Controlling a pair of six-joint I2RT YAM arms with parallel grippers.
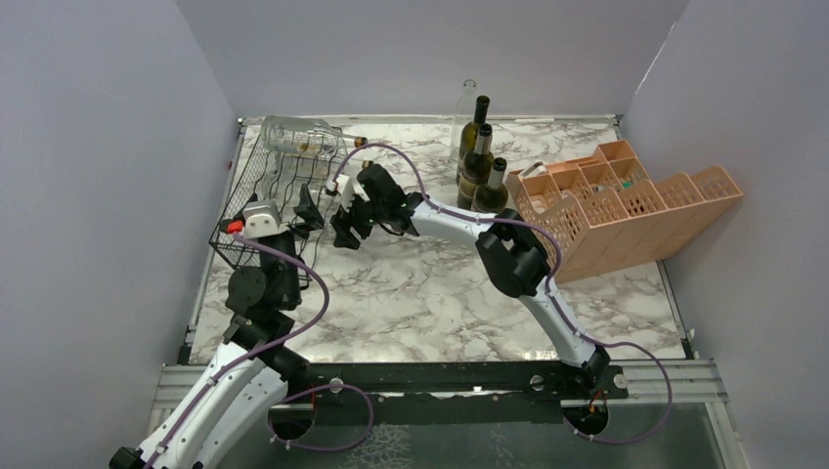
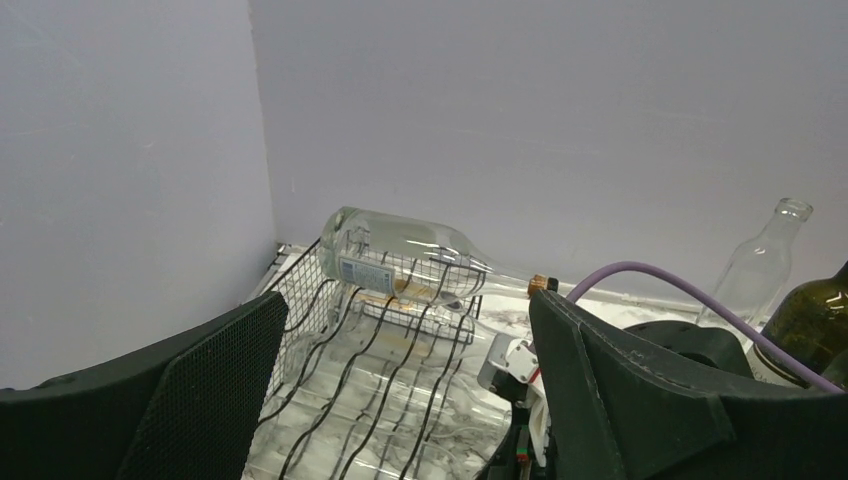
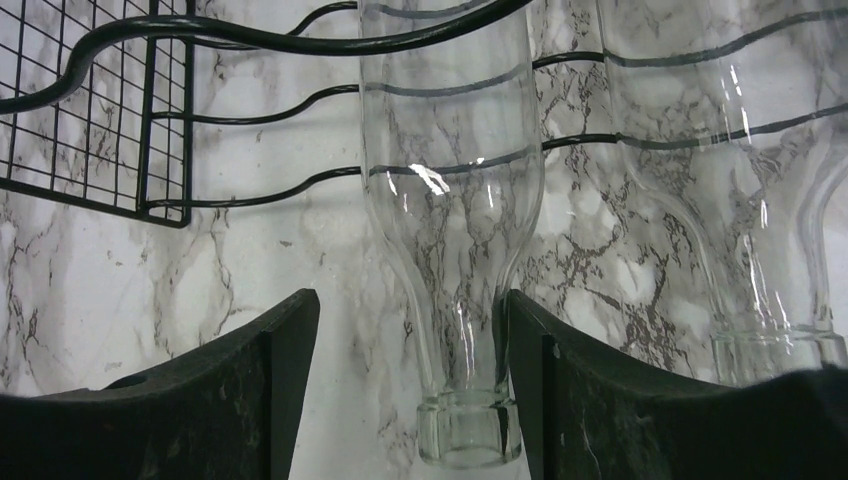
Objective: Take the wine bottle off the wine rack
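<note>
At the left of the marble table [image 1: 430, 293], the left gripper [image 2: 408, 310] hovers at the near end of the wine rack [image 1: 274, 186] with its jaws spread wide and nothing between them. A labelled clear bottle [image 2: 400, 250] lies on its side across the rack's far top tier. On the rack's right side, the right gripper [image 3: 410, 300] points at the lower tier. Its jaws are apart around the neck of a clear wine bottle [image 3: 455, 200], which lies under the wavy wires with its mouth towards the wrist. The neck sits against the right finger [image 3: 600, 400], with a gap to the left finger [image 3: 230, 390]. A second clear bottle [image 3: 760, 200] lies just beside it. Further right stand an empty clear bottle [image 1: 467, 112] and three dark green bottles [image 1: 476, 161], then a tilted salmon crate [image 1: 626, 210].
</note>
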